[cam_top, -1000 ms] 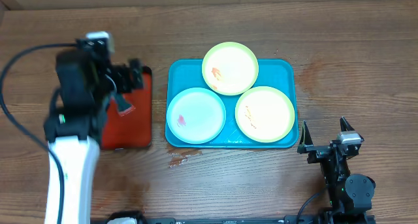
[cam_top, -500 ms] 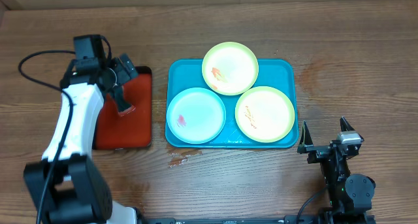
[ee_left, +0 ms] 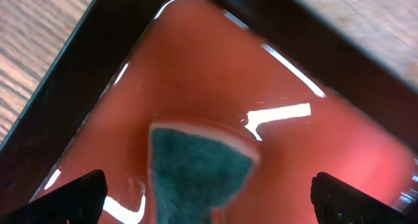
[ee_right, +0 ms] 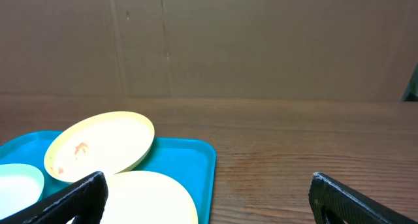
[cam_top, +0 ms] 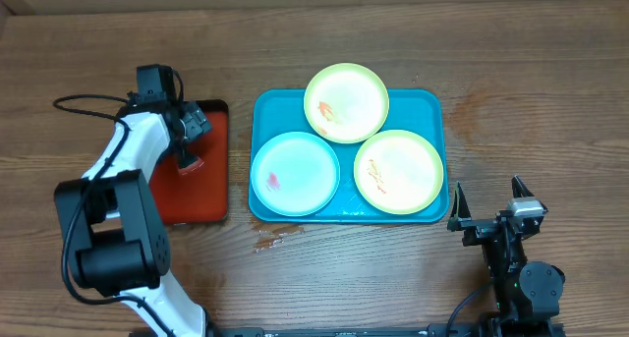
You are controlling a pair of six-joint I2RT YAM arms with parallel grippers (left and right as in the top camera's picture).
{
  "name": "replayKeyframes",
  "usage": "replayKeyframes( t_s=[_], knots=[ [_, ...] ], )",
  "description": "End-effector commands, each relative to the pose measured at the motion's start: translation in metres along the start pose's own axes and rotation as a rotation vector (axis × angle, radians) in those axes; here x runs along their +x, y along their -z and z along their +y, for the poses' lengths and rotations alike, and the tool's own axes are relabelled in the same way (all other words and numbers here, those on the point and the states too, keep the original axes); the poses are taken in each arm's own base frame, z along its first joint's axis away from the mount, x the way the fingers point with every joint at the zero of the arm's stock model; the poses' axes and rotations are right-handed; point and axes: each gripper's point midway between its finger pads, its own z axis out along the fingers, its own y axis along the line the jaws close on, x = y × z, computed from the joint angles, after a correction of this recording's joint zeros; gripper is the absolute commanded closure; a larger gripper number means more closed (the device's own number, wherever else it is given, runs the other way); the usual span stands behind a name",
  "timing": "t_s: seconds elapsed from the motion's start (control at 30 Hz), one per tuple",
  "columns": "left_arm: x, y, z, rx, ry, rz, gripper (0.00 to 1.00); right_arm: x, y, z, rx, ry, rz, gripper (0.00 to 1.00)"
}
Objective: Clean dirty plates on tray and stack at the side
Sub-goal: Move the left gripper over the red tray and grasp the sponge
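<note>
Three plates lie on the turquoise tray (cam_top: 432,107): a yellow-green plate (cam_top: 346,103) at the back with an orange smear, a second yellow-green plate (cam_top: 398,172) at the right with faint smears, and a blue-white plate (cam_top: 295,174) at the left with a red smear. My left gripper (cam_top: 189,140) is open, low over the red tray (cam_top: 201,195). A teal sponge (ee_left: 199,168) lies between its fingers (ee_left: 209,199). My right gripper (cam_top: 488,217) is open and empty, off the turquoise tray's front right corner. The right wrist view shows the tray (ee_right: 189,160) and plates (ee_right: 98,145).
The red tray with a black rim (ee_left: 85,74) sits left of the turquoise tray. A small reddish smear (cam_top: 270,243) marks the wooden table in front of the turquoise tray. A cardboard wall (ee_right: 261,41) stands beyond the table's far edge.
My left arm has stretched out and dropped low onto the red tray, bringing its open fingers around the sponge. The right arm and the plates have not moved.
</note>
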Motion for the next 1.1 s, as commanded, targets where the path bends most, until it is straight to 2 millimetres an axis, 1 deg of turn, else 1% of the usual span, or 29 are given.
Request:
replayKeyframes(
  t_s=[0.0,0.13,0.17,0.2,0.3,0.37,0.4,0.43,0.47,0.5,0.53,0.57,0.6,0.7,0.87,0.97,1.0,1.07],
  knots=[
    [-0.008,-0.012,0.007,-0.052,0.052,-0.027,0.02,0.002,0.0,-0.003,0.014,0.001,-0.004,0.0],
    [-0.002,-0.025,-0.003,-0.005,0.055,0.0,0.03,0.002,0.0,-0.003,0.014,0.001,-0.004,0.0],
    [-0.002,-0.027,-0.005,0.0,0.055,-0.001,0.06,0.002,0.0,-0.003,0.014,0.001,-0.004,0.0],
    [-0.003,-0.028,-0.006,0.004,0.055,-0.002,0.13,0.002,0.0,-0.003,0.014,0.001,-0.004,0.0],
    [-0.005,-0.028,-0.007,0.009,0.056,-0.011,0.43,0.002,0.0,-0.003,0.014,0.001,-0.004,0.0],
    [-0.006,-0.028,-0.006,0.006,0.055,-0.014,0.71,0.002,0.0,-0.003,0.014,0.001,-0.004,0.0],
    [-0.006,-0.028,-0.006,0.004,0.055,-0.014,0.78,0.002,0.0,-0.003,0.014,0.001,-0.004,0.0],
    [-0.006,-0.028,-0.006,0.005,0.055,-0.014,0.81,0.002,0.0,-0.003,0.014,0.001,-0.004,0.0],
    [-0.005,-0.028,-0.006,0.005,0.055,-0.013,0.81,0.002,0.0,-0.003,0.014,0.001,-0.004,0.0],
    [-0.005,-0.028,-0.006,0.003,0.054,-0.01,0.74,0.002,0.0,-0.003,0.014,0.001,-0.004,0.0],
    [-0.003,-0.027,-0.005,-0.001,0.052,-0.003,0.54,0.002,0.0,-0.003,0.014,0.001,-0.004,0.0],
    [-0.001,-0.027,-0.004,-0.004,0.051,0.004,0.28,0.002,0.0,-0.003,0.014,0.001,-0.004,0.0],
    [0.001,-0.026,-0.003,-0.01,0.048,0.015,0.0,0.002,0.0,-0.003,0.014,0.001,-0.004,0.0],
    [0.011,-0.02,0.0,-0.024,0.034,0.077,0.0,0.002,0.0,-0.003,0.014,0.001,-0.004,0.0],
    [0.029,-0.003,0.002,-0.032,0.017,0.21,0.0,0.002,0.0,-0.003,0.014,0.001,-0.004,0.0],
    [0.03,0.002,0.001,-0.027,0.01,0.231,0.0,0.002,0.0,-0.003,0.014,0.001,-0.004,0.0],
    [0.03,0.002,0.0,-0.026,0.007,0.231,0.02,0.002,0.0,-0.003,0.014,0.001,-0.004,0.0],
    [0.03,0.002,0.0,-0.025,0.006,0.233,0.12,0.002,0.0,-0.003,0.014,0.001,-0.004,0.0]
  ],
)
